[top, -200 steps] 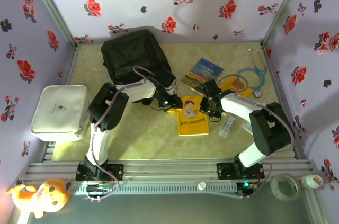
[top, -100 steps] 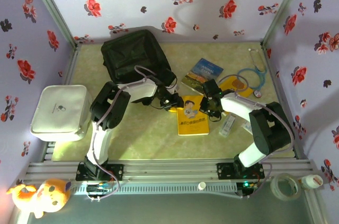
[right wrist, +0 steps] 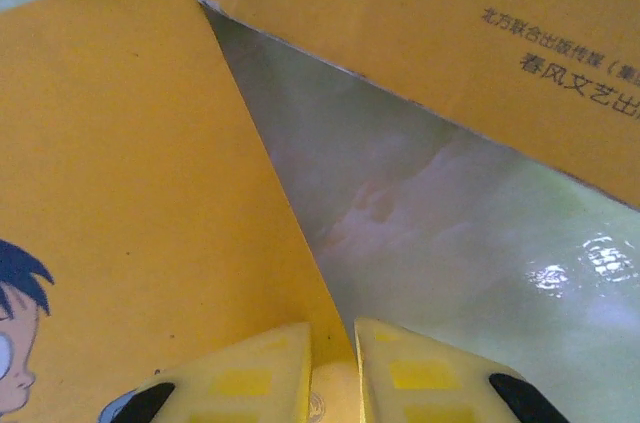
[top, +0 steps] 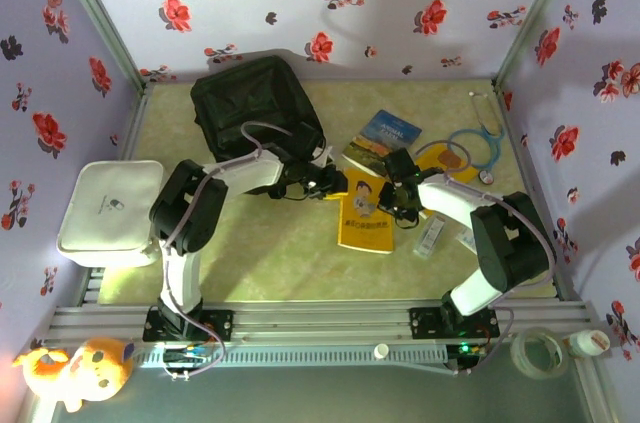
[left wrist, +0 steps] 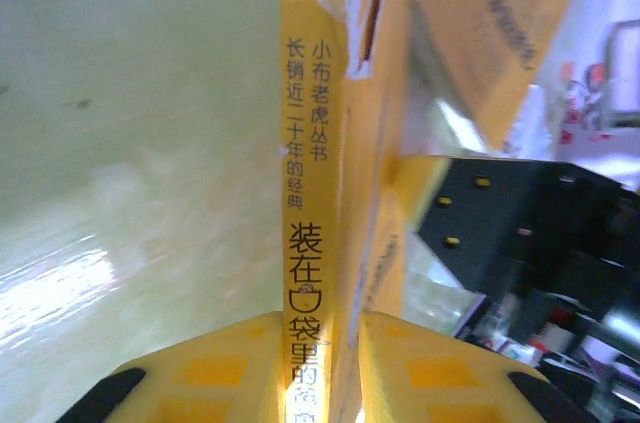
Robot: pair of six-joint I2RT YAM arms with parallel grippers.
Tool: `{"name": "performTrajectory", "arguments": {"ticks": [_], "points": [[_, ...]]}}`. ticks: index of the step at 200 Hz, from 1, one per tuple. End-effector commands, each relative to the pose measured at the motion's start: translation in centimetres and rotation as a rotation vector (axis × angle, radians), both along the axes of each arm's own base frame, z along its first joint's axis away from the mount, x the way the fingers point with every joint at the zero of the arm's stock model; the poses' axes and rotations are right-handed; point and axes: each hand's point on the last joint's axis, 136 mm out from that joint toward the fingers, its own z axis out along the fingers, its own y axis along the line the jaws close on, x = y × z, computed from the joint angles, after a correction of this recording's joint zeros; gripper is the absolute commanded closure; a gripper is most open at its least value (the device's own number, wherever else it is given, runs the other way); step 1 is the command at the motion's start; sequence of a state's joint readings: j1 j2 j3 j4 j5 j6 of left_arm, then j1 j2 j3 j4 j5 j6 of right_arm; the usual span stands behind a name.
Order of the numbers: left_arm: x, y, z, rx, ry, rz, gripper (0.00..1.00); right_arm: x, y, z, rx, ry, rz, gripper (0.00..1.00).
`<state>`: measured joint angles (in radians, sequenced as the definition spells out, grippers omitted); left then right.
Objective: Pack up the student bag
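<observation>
Student bag (top: 255,103) lies at the back left of the table (top: 270,253), zipped side up as far as I can tell, its near edge just behind my left arm.

The surface is a pale yellow-green sheet, mottled and glossy, with lamp glare showing in both wrist views. Lilac wallpaper (top: 400,3) with red and dark flowers closes off three sides, and an aluminium rail (top: 330,323) runs along the near edge.

Furthest left, a white zip case (top: 110,211) sits off the table's left edge, with an orange plush toy (top: 75,371) in the near left corner below it.

My left gripper (top: 326,183) is just right of the bag. Its yellow fingers (left wrist: 230,373) are clamped on the spine of the yellow book (top: 365,213), which stands on edge between them in the left wrist view.

Behind that book lies a blue book (top: 382,138). My right gripper (right wrist: 335,338) is at the yellow book's right edge, jaws almost together. The cover's edge runs into the slit, but I cannot tell whether it is pinched.

A second yellow book (top: 445,158) lies just beyond, with a stethoscope (top: 475,143) next to it. A small white item (top: 430,235) lies near the right arm. A roll of clear tape (top: 540,351) and a small bottle (top: 590,343) sit at the near right corner.
</observation>
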<state>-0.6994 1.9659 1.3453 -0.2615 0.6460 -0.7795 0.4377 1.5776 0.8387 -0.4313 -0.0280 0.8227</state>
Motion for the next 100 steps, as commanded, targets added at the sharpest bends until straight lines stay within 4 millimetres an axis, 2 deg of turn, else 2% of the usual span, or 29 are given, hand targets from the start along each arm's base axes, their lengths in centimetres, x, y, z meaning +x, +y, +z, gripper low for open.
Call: {"name": "performTrajectory", "arguments": {"ticks": [1, 38, 100], "points": [[-0.7, -2.4, 3.2, -0.152, -0.046, -0.071, 0.76, -1.2, 0.2, -2.3, 0.004, 0.080, -0.009, 0.83], [-0.7, -2.6, 1.5, -0.121, -0.008, -0.074, 0.76, -1.1, 0.4, -2.4, 0.014, 0.082, -0.012, 0.82], [0.0, -2.1, 1.0, -0.080, -0.027, -0.057, 0.75, -0.8, 0.4, -2.1, 0.019, 0.061, -0.026, 0.78]]}}
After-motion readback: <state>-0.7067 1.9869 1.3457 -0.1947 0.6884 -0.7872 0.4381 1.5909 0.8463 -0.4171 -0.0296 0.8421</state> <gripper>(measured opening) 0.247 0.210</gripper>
